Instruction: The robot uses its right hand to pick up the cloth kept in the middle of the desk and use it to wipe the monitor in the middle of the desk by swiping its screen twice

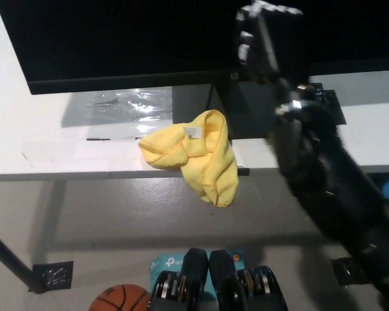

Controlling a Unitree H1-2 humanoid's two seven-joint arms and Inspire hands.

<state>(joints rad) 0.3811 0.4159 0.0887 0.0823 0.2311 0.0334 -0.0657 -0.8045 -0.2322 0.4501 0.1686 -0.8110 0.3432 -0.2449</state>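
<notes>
Careful: your black right hand [262, 39] shows spread, empty fingers before the dark monitor screen [117, 32], while the crumpled yellow cloth [194, 159] overhangs the white desk's [39, 149] front edge and could slide off.

Black right arm [324, 175]; silver-jointed black hand [262, 39]

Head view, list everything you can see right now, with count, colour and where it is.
monitor: one, black, at the back of the desk
cloth: one, yellow, crumpled at the desk's front edge, part hanging over
desk: one, white, across the middle
basketball: one, orange, on the floor, bottom left
box: one, teal, on the floor, bottom middle
right hand: one, black, raised before the monitor, empty, fingers apart
left hand: not in view
</notes>
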